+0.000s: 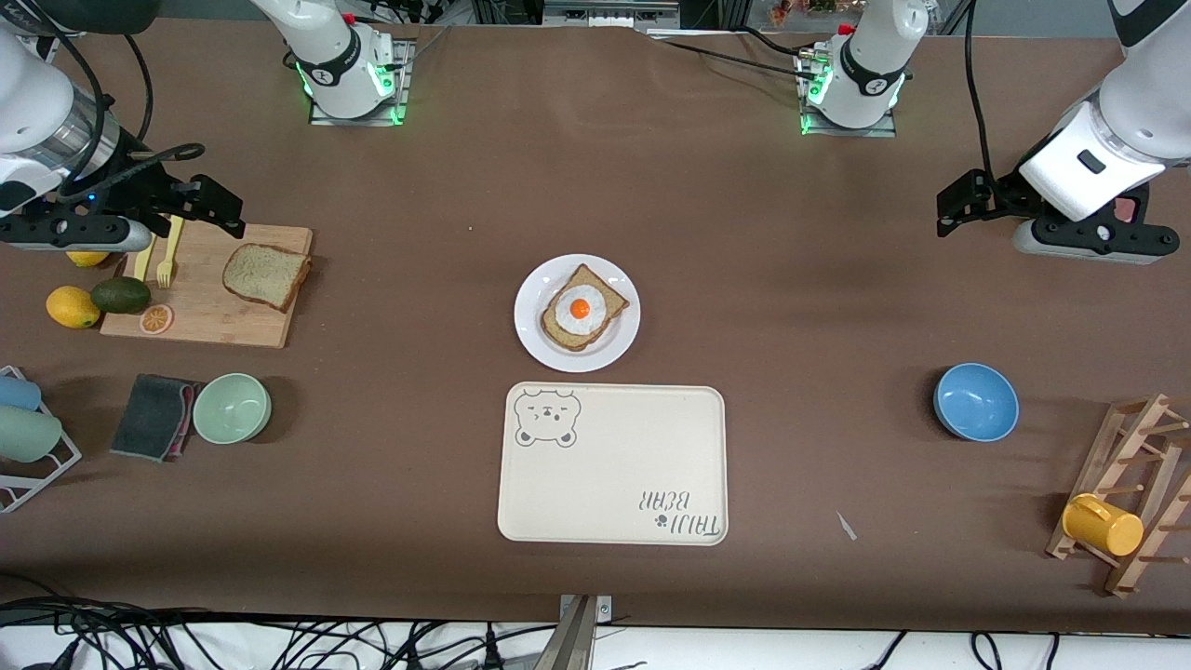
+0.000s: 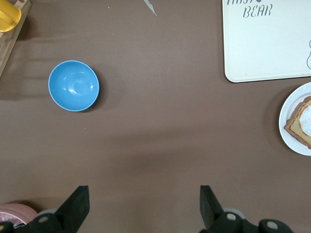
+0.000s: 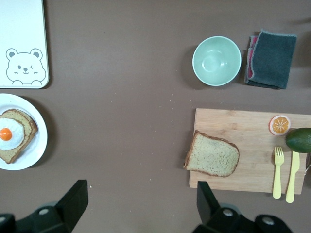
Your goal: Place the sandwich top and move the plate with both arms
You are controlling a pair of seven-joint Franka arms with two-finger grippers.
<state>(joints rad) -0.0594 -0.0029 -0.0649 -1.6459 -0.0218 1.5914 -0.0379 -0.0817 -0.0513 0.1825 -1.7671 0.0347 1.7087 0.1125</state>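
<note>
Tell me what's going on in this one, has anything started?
Nothing is being handled yet. The sandwich top lies on the cutting board toward the right arm's end of the table. The plate sits mid-table with the egg-topped bread slice on it, just farther from the front camera than the bear tray. The right end effector is open over the table beside the board. The left end effector waits, open, over bare table near the blue bowl.
</note>
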